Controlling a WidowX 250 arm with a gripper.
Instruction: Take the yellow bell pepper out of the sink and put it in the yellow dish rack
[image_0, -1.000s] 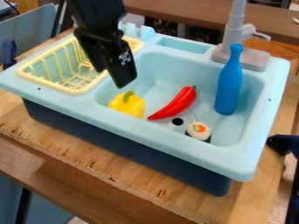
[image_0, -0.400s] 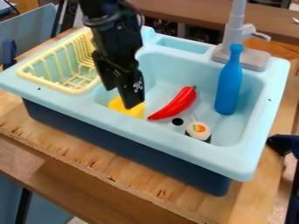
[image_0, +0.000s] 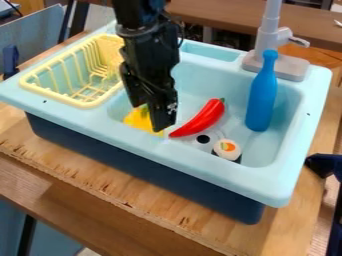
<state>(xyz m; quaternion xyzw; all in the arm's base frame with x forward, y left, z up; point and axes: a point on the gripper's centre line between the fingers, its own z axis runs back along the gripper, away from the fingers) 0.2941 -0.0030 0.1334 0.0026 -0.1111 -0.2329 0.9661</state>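
The black two-finger gripper (image_0: 147, 118), fingers apart, is positioned at the yellow plastic bell pepper (image_0: 137, 121), left of the glossy red chili pepper (image_0: 202, 120), inside the light-blue plastic sink (image_0: 220, 173)

The arm (image_0: 143, 35) is cut off by the top edge and hides part of the sink's (image_0: 200, 155) back rim and a bit of the basket's (image_0: 83, 104) right side. The tool (image_0: 150, 119) covers part of the pepper (image_0: 138, 120), so whether they touch cannot be told. A pale mark on the tool is too small to make out. The sink's front wall hides the underside of the sushi (image_0: 227, 147). The faucet (image_0: 268, 32) runs out of view at the top, the bench (image_0: 100, 172) at the bottom, and a dark blue thing (image_0: 325, 164) at the right.
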